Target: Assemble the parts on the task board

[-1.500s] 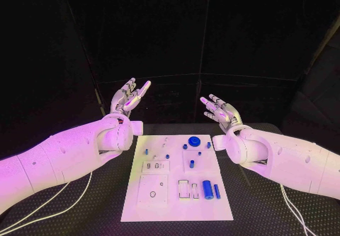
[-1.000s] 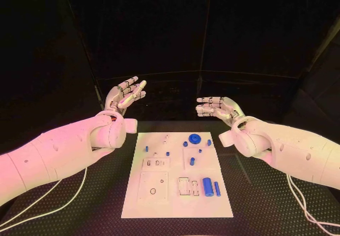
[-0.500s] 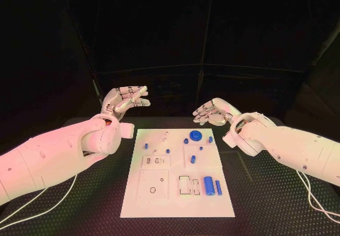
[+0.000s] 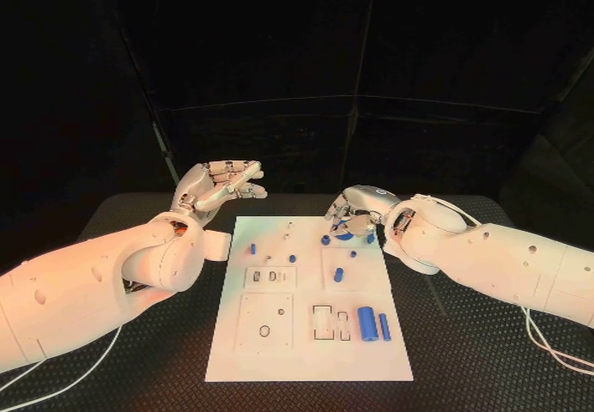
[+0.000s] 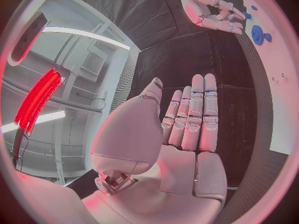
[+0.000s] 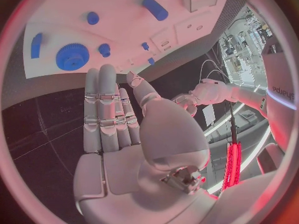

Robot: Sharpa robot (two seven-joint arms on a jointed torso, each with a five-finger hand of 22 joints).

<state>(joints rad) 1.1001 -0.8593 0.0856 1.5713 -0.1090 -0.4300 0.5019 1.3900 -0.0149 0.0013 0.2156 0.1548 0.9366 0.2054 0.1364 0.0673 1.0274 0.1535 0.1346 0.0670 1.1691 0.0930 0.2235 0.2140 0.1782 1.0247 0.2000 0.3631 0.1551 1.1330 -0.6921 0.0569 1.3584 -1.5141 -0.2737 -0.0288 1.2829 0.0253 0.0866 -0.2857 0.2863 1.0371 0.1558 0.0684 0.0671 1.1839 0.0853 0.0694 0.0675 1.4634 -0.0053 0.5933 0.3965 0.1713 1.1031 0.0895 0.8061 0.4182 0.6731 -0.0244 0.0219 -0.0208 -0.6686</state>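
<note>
- The left hand [image 4: 221, 186], white and many-fingered, hangs above the black table [image 4: 482, 343] off the far left corner of the white rectangular task board [image 4: 303, 360]. Its fingers are stretched out side by side and it holds nothing; the left wrist view shows the bare palm [image 5: 187, 149].
- The right hand [image 4: 356, 211] hovers low over the board's far right corner, palm down, fingers extended and close together, with nothing in its grasp [image 6: 118, 129].
- A round blue toothed gear wheel [image 6: 73, 56] lies on the board just past the right hand's fingertips; from the head view the hand partly covers it [image 4: 342, 233].
- Small blue pegs [image 4: 292, 257] stand on the board between the two hands, nearer the right one.
- A short blue pin [image 4: 338, 275] lies toward the board's middle, just on the near side of the right hand.
- A thick blue cylinder [image 4: 366, 320] and a thin blue rod [image 4: 384, 326] lie side by side at the board's near right, well apart from both hands.
</note>
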